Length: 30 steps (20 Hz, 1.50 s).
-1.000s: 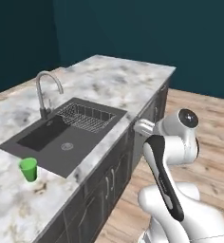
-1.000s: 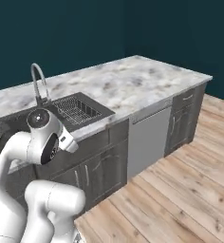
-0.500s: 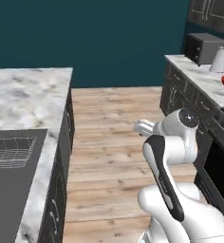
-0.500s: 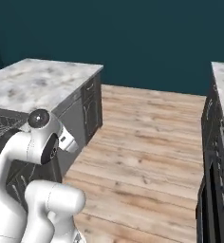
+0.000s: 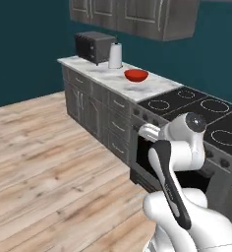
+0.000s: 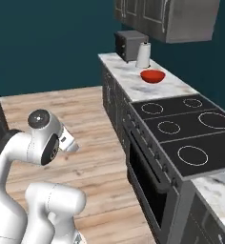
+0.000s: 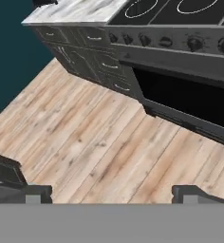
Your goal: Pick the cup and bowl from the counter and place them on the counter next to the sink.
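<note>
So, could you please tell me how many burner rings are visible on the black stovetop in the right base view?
6 on the stovetop: a large one nearest the camera, one beside it at the right edge, one mid-left, one mid-right, and two at the far end, left and right. The one at the right edge is partly cut off.

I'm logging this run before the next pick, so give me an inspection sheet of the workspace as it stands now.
Surface: white-grey marble counter beside the black stovetop, above grey drawers.
Job's things: shallow glossy red bowl sits on the counter near the stovetop; green cup nothing seen.
Clutter: dark boxy toaster oven and white paper towel roll at the counter's far end.
Grippers: pincer open, holding nothing, over the wooden floor in front of the oven.
Cables: nothing seen.
Surroundings: wood plank floor, teal wall, grey upper cabinets, oven below the burners.
</note>
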Available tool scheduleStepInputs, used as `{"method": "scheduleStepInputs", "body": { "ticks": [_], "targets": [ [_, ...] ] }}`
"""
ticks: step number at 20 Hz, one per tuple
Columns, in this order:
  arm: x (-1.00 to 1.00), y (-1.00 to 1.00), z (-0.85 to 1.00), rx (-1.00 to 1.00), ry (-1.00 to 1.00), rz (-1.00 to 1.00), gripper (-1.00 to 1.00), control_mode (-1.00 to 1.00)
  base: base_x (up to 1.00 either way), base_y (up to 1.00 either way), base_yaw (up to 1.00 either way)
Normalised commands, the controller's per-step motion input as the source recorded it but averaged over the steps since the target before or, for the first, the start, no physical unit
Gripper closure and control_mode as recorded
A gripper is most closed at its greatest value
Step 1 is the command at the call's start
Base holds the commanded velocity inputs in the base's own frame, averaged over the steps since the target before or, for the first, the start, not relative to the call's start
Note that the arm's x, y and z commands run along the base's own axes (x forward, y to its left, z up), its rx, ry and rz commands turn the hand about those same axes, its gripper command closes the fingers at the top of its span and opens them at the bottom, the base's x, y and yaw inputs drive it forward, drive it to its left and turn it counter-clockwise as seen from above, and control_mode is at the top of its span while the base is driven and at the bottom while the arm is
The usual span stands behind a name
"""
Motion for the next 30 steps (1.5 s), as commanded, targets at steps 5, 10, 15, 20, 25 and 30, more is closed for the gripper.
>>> {"method": "scheduleStepInputs", "body": {
  "ticks": [5, 10, 15, 20, 25, 30],
  "targets": [
    [0.0, 0.0, 0.0, 0.0, 0.0, 0.0, -1.0, 1.0, 0.6, 0.55, -0.67],
    [0.0, 0.0, 0.0, 0.0, 0.0, 0.0, -1.0, 1.0, 0.86, 1.0, -0.44],
    [0.0, 0.0, 0.0, 0.0, 0.0, 0.0, -1.0, 1.0, 0.7, 1.0, -0.41],
    [0.0, 0.0, 0.0, 0.0, 0.0, 0.0, -1.0, 1.0, 0.52, 1.0, -0.39],
    [0.0, 0.0, 0.0, 0.0, 0.0, 0.0, -1.0, 1.0, 0.58, 1.0, -0.46],
    [0.0, 0.0, 0.0, 0.0, 0.0, 0.0, -1.0, 1.0, 0.59, 0.97, -0.53]
  ]
}}
